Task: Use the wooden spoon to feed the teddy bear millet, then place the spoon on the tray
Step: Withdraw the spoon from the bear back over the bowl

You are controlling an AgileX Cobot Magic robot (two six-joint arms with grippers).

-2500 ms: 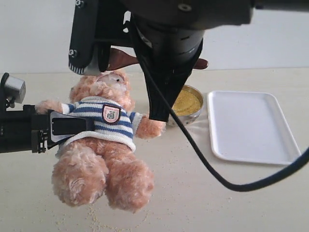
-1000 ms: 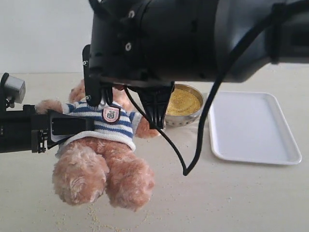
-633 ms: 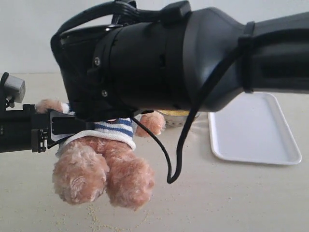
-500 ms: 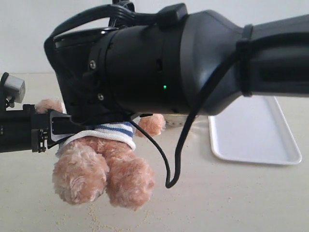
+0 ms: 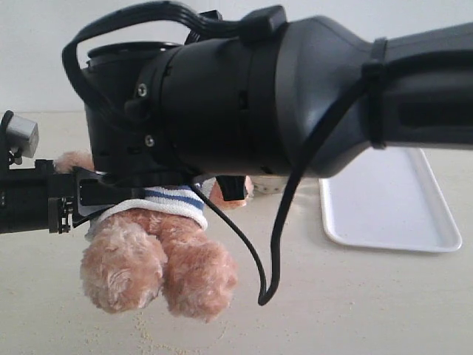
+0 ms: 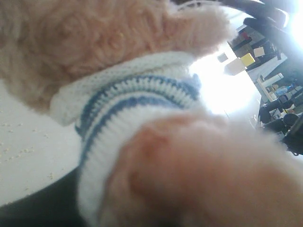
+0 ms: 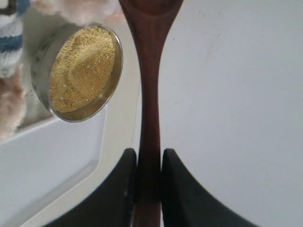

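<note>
Millet [image 7: 83, 68] heaps in one metal bowl [image 7: 40, 56], beside one white tray [image 5: 384, 200] at three o'clock from the single teddy bear [image 5: 155, 259]. The right gripper [image 7: 149, 154] clamps the wooden spoon [image 7: 149, 94] by its handle. The left gripper [image 5: 109, 194] grips the bear's torso.

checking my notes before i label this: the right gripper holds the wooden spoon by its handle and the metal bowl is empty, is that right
Not quite. The metal bowl is not empty: it is heaped with yellow millet, as the right wrist view shows. The rest holds: the right gripper is shut on the handle of the wooden spoon.
</note>
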